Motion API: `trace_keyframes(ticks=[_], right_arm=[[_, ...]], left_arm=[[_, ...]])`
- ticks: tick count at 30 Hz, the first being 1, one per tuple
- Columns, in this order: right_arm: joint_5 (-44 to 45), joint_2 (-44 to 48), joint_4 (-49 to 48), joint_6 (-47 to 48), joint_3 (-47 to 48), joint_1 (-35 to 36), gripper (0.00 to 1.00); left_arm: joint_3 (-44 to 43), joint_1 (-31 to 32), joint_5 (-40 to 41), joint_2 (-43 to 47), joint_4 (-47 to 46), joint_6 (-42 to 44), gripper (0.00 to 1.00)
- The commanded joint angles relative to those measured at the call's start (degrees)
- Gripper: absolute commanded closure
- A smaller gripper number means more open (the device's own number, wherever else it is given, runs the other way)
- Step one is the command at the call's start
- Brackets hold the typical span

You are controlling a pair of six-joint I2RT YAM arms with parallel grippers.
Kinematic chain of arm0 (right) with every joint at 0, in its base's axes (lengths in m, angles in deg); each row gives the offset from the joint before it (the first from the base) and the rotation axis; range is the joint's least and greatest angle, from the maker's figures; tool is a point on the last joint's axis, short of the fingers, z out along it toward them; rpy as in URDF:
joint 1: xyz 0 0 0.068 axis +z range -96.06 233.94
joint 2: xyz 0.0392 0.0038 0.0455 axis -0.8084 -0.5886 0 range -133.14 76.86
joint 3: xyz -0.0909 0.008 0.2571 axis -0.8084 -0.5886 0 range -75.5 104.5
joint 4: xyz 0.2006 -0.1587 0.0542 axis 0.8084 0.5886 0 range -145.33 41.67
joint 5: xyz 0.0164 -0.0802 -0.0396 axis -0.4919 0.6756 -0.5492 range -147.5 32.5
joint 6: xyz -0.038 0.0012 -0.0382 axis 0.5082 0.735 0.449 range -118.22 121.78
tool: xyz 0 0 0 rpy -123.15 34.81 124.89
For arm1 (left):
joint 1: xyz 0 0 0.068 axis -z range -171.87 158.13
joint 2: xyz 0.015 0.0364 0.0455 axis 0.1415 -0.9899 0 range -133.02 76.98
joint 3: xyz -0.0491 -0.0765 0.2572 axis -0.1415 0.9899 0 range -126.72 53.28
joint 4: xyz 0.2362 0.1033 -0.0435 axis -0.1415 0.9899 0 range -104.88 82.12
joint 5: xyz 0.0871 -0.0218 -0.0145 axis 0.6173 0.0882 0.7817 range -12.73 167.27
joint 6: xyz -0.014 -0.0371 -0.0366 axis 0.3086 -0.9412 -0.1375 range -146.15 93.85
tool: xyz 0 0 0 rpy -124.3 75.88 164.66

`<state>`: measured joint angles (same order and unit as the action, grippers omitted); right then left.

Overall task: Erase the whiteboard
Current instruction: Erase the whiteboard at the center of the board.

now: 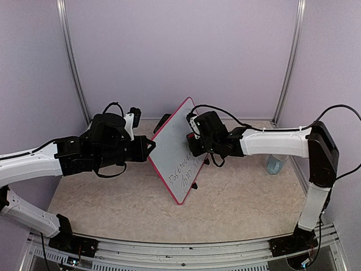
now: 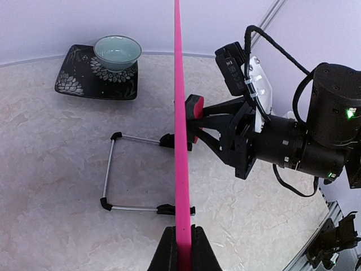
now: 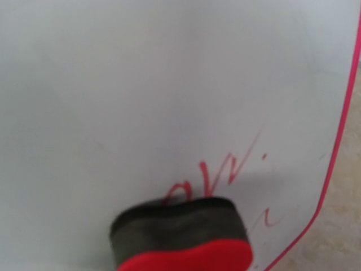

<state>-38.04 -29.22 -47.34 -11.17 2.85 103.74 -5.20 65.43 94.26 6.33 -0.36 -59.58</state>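
The whiteboard [image 1: 176,148], white with a thin pink frame, stands on edge and tilted in the middle of the table. Handwriting [image 1: 184,167] covers its lower half. My left gripper [image 1: 151,148] is shut on the board's left edge; in the left wrist view the pink frame [image 2: 179,141] runs up from between my black fingers [image 2: 166,254]. My right gripper [image 1: 193,136] is shut on a red and black eraser [image 2: 195,106], pressed against the board's written face. In the right wrist view the eraser [image 3: 183,234] sits just below red writing [image 3: 225,166]; the right fingers are hidden there.
A wire stand [image 2: 107,175] with black feet lies on the marble-patterned table behind the board. A pale green bowl [image 2: 117,52] sits on a dark patterned tray [image 2: 79,84] at the back. A bluish container [image 1: 275,164] stands at the right, under my right arm.
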Motion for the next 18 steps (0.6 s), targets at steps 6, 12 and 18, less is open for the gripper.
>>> trace_keyframes(ticks=[6, 12, 18], right_arm=[[-2.4, 0.5, 0.9, 1.7, 5.6, 0.0, 0.74], [0.5, -1.0, 3.2, 3.1, 10.7, -0.1, 0.74], [0.6, -4.6, 3.5, 1.7, 9.0, -0.7, 0.74]], left_arm=[[1.1, 1.2, -5.0, 1.0, -0.5, 2.6, 1.00], [1.2, 1.2, -5.0, 1.0, -0.5, 2.5, 1.00], [1.4, 1.2, -4.9, 1.1, -0.5, 2.6, 1.00]])
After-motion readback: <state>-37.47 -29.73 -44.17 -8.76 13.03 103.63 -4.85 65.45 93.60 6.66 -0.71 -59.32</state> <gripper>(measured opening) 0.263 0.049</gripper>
